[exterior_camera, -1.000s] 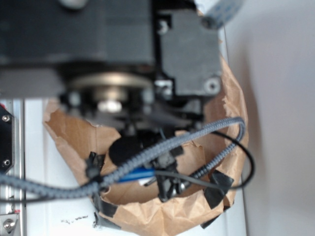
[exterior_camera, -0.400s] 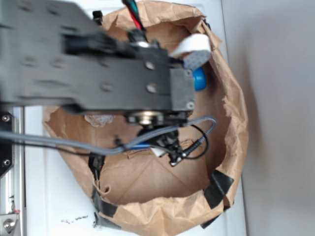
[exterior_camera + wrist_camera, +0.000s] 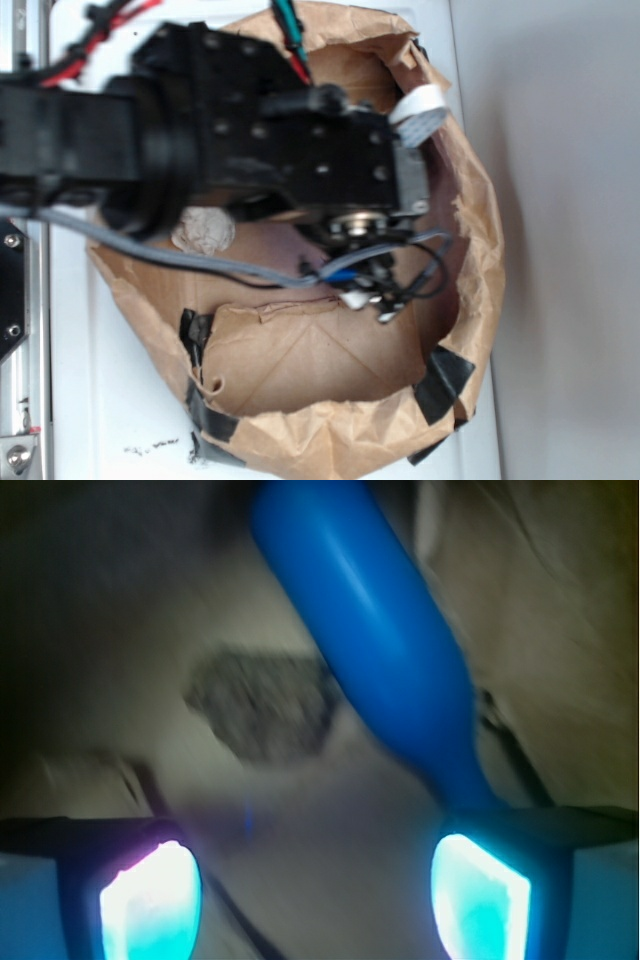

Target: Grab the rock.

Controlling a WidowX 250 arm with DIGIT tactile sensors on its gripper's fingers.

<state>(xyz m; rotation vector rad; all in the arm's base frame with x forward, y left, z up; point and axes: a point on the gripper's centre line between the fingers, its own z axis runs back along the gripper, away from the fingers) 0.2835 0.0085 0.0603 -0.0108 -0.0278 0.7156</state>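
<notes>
In the wrist view the rock point(image 3: 265, 705), a dark, rough, speckled chunk, lies on the brown paper floor ahead of my gripper point(image 3: 315, 900) and a little left of its centre line. My gripper is open; its two glowing fingertips point(image 3: 150, 900) stand wide apart with nothing between them. A blue object point(image 3: 380, 650) lies slanted just right of the rock, its narrow end reaching down to the right fingertip. In the exterior view the black arm point(image 3: 260, 150) hangs over the paper bag point(image 3: 475, 230) and hides the rock, the blue object and the fingers.
A white crumpled paper ball point(image 3: 203, 230) lies at the bag's left side, partly under the arm. The bag's torn walls ring the work area, with black tape point(image 3: 445, 380) on the front rim. Grey cables point(image 3: 200, 262) trail across the bag.
The arm has swung across the bag and now covers the end of the blue object that showed before. The wrist's cable cluster sits slightly further right.
</notes>
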